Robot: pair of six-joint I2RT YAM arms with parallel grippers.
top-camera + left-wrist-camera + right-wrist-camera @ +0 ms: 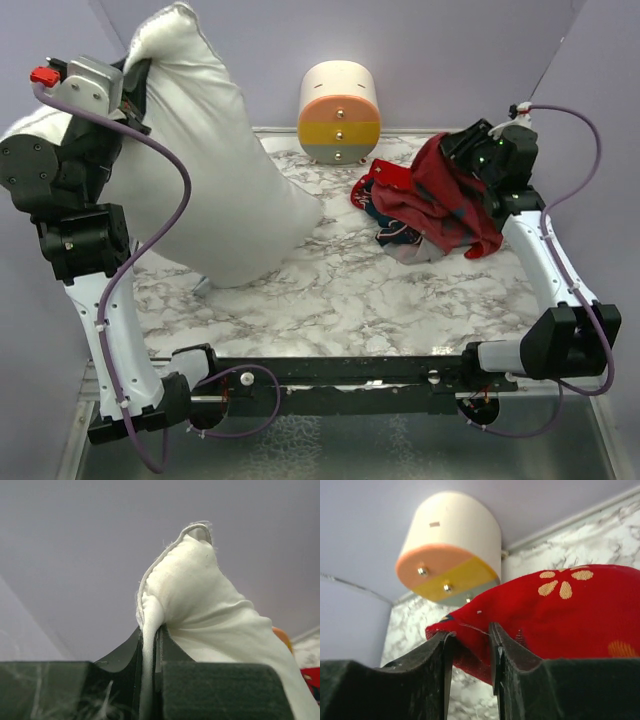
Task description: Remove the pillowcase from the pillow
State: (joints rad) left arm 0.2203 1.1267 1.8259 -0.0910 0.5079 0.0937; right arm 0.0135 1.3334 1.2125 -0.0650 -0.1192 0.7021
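The plump white pillow [215,170] hangs bare and tilted at the left, its lower end resting on the marble table [350,290]. My left gripper [135,85] is raised and shut on a top corner of the pillow [200,595], the fabric pinched flat between the jaws of the left gripper [150,635]. The red pillowcase [430,195] lies crumpled in a heap at the right back of the table, apart from the pillow. My right gripper [458,150] sits at that heap. Its jaws stand apart at the right gripper [470,635], with a fold of the pillowcase [560,620] lying across the tips.
A cream cylinder with orange, yellow and grey bands [338,112] stands at the back centre, just behind the pillowcase; it also shows in the right wrist view as the cylinder [450,545]. Lilac walls close the back and sides. A black rail [350,375] runs along the near edge.
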